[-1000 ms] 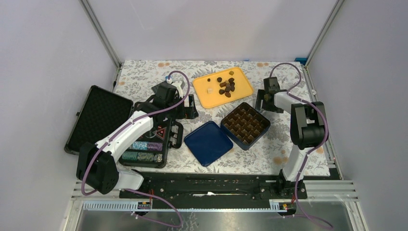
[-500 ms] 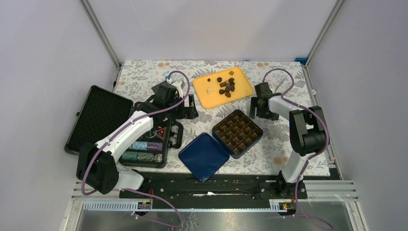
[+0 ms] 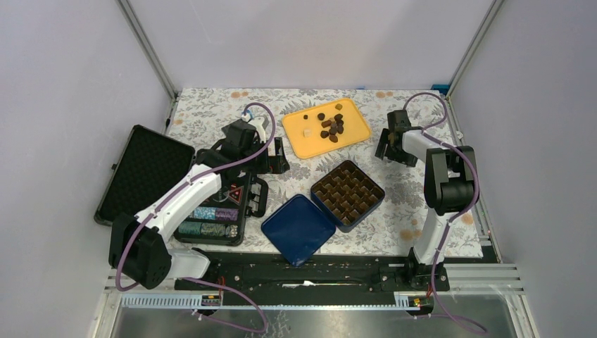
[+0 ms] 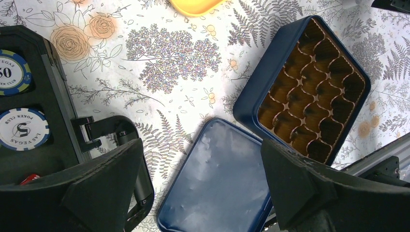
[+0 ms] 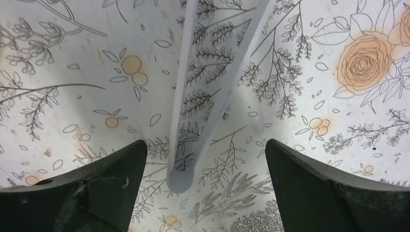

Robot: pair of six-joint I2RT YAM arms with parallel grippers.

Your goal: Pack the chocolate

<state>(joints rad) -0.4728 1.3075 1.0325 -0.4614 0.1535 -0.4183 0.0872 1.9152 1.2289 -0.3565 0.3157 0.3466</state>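
Right end effector (image 3: 385, 146), wide and empty, has been pulled back from the nudged dark blue square tin (image 3: 348, 186). Small brown chocolate pieces (image 3: 331, 127) are left unpacked on the yellow plastic tray (image 3: 299, 144), upper middle.

chocolate (image 3: 331, 127): too small to count | yellow tray (image 4: 194, 5): cut at top | lid (image 4: 220, 174): cut at bottom

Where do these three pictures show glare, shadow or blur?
Top external: even light, chocolate pieces small but sharp. Left wrist: pale sheen on the blue lid; the near fingers dark, slightly soft. Right wrist: sharp print, the pale tongs cast a faint shadow.
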